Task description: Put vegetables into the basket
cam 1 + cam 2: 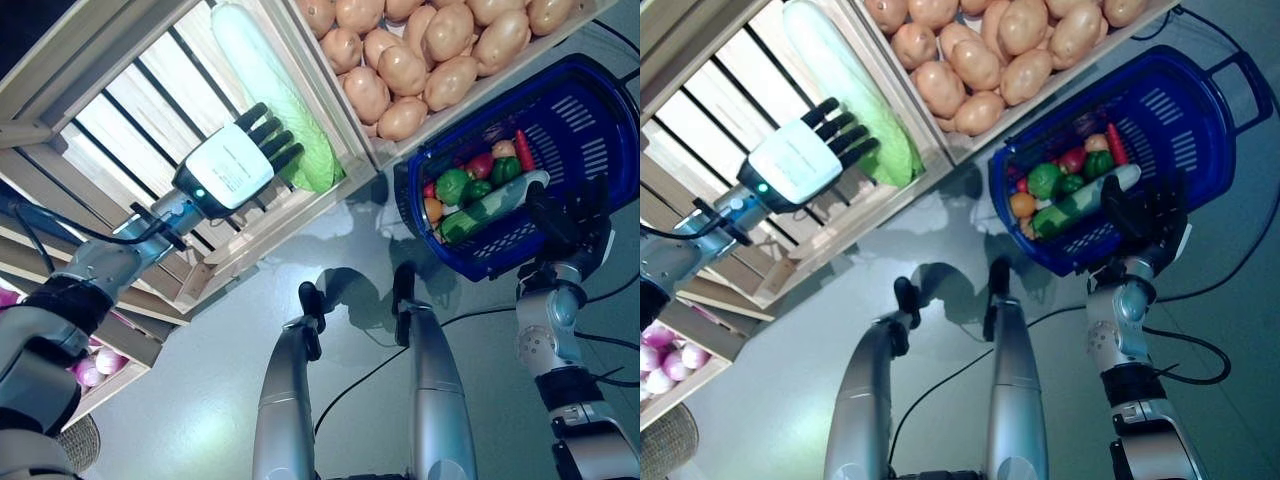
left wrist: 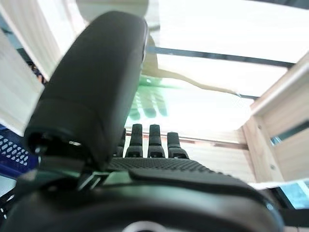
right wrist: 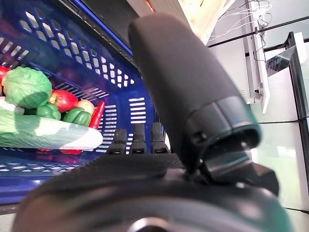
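A long pale napa cabbage (image 1: pixel 268 80) with a green leafy end lies in a slatted wooden crate (image 1: pixel 110 120). My left hand (image 1: pixel 232 170) reaches into that crate. Its straight fingers (image 2: pixel 154 140) hover above the cabbage's green end and the hand is open. The blue plastic basket (image 1: pixel 592 125) sits at the right. It holds a cucumber (image 1: pixel 490 205), green peppers (image 1: pixel 452 185), a red chilli (image 1: pixel 524 150) and other small vegetables. My right hand (image 1: pixel 565 225) is open by the basket's near wall.
A second crate full of potatoes (image 1: pixel 420 50) stands between the cabbage crate and the basket. Red onions (image 1: pixel 660 365) fill a lower shelf at the far left. A wicker item (image 1: pixel 80 445) sits at the bottom left corner. Grey floor lies below.
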